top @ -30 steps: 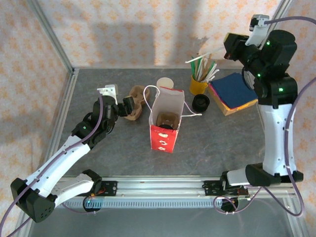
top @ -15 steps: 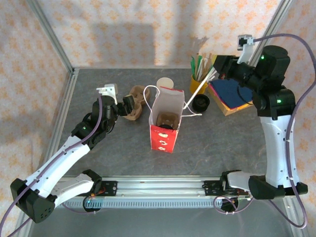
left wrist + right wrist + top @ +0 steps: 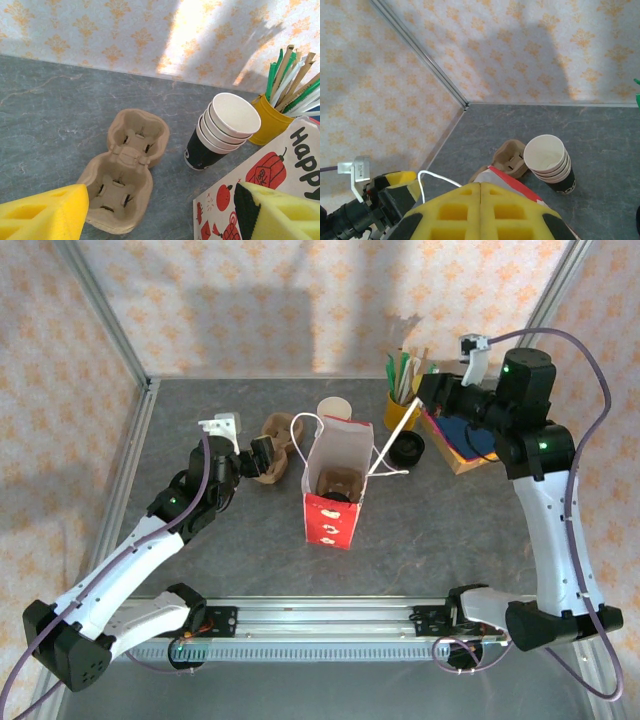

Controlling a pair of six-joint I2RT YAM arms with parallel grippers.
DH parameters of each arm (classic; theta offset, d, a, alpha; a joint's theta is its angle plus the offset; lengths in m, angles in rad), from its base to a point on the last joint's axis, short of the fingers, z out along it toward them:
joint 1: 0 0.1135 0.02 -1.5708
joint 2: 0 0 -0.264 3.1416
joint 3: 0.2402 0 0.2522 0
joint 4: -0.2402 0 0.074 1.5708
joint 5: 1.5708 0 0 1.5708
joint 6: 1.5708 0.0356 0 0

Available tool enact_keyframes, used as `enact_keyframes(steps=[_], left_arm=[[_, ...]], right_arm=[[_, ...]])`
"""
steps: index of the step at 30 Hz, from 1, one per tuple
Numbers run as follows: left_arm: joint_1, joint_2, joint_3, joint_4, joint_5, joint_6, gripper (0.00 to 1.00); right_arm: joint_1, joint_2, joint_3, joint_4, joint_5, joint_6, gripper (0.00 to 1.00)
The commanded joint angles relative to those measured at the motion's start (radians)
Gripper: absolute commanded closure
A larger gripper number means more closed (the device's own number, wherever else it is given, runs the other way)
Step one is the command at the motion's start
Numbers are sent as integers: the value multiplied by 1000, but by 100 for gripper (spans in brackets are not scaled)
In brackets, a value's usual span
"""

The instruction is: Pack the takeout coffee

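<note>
The takeout coffee (image 3: 334,410) is a dark-topped cup inside the red and white paper bag. A nested stack of pale paper cups with a black base (image 3: 225,132) stands behind the bag (image 3: 335,502); the stack's open top (image 3: 545,154) faces up. My left gripper (image 3: 262,458) is open beside a cardboard cup carrier (image 3: 125,170), its yellow fingers (image 3: 50,215) wide apart with nothing between them. My right gripper (image 3: 425,392) hangs by the yellow mug, its pads (image 3: 455,210) pressed together. A thin white stick (image 3: 396,430) slants from it to the bag's rim.
A second carrier (image 3: 335,483) sits inside the bag. At the back right stand a yellow mug of sticks (image 3: 402,412), a low black lid (image 3: 407,448) and a stack of blue and orange napkins (image 3: 470,425). Patterned walls close in the table.
My right arm has come down and to the left from high at the back right, swinging the white stick toward the bag. The left arm has not moved.
</note>
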Motion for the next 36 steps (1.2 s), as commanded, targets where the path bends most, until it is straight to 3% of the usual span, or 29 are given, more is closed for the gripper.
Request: enact_keyframes(steps=[1, 11, 18, 25, 36], left_arm=[[10, -16, -16, 27, -2, -1, 22], [9, -14, -18, 35, 11, -9, 22], [10, -30, -32, 35, 1, -10, 22], [9, -24, -37, 36, -1, -11, 22], [8, -24, -49, 41, 0, -11, 22]], right_arm=[[7, -19, 54, 60, -22, 20, 100], [7, -18, 116, 186, 2, 74, 100], [24, -19, -67, 382, 6, 126, 100], [161, 17, -199, 437, 133, 79, 100], [366, 133, -271, 451, 299, -15, 100]])
